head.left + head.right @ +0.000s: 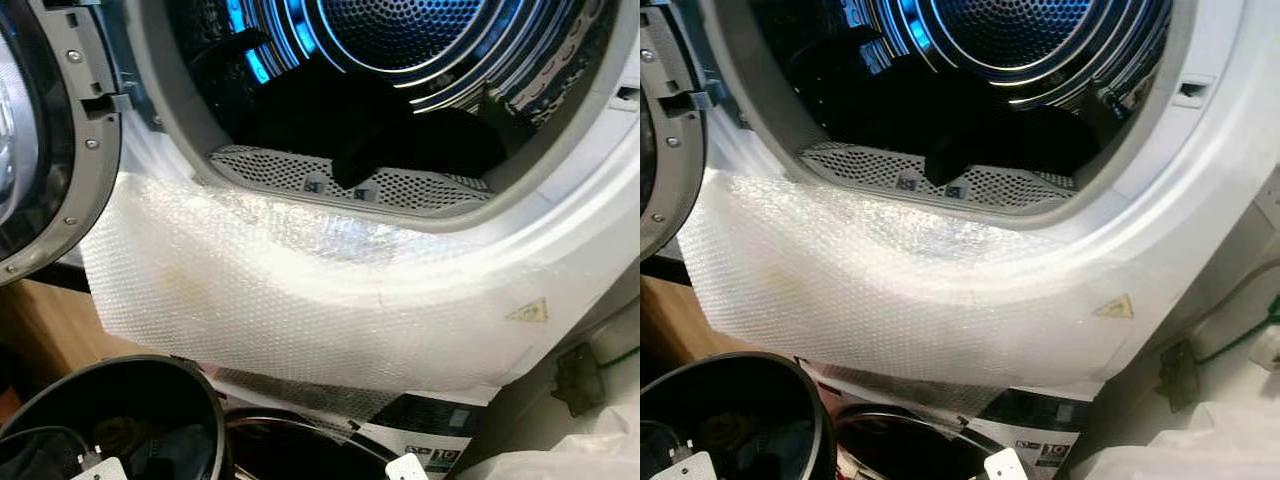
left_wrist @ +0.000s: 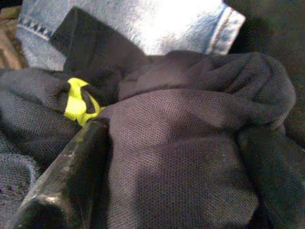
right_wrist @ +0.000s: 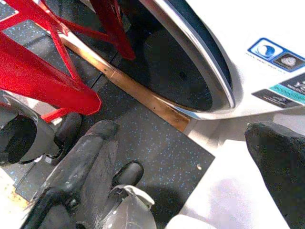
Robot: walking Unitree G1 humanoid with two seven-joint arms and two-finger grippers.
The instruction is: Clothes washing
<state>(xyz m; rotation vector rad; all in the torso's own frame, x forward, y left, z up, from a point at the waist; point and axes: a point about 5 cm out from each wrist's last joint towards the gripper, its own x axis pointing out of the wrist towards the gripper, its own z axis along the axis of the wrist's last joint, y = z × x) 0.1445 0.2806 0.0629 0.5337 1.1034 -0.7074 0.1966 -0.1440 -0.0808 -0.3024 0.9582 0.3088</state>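
The machine's round opening (image 1: 560, 215) stands open in front of me, and its drum (image 1: 400, 30) is lit blue. Dark clothes (image 1: 400, 125) lie at the bottom of the drum. In the left wrist view my left gripper (image 2: 95, 133) is pressed against a dark grey mesh garment (image 2: 190, 143), in a pile with a yellow scrap (image 2: 76, 102) and light blue jeans (image 2: 143, 24). My right gripper (image 3: 183, 129) hangs open over the dark speckled floor (image 3: 157, 143), with nothing between its fingers (image 3: 90, 152).
Bubble wrap (image 1: 300, 300) drapes over the machine's front lip. The door (image 1: 60, 140) is swung open at the left. A black round basket (image 1: 190, 385) sits below. A red frame (image 3: 52, 76) and a lower chrome-rimmed door (image 3: 190, 62) are near the right gripper.
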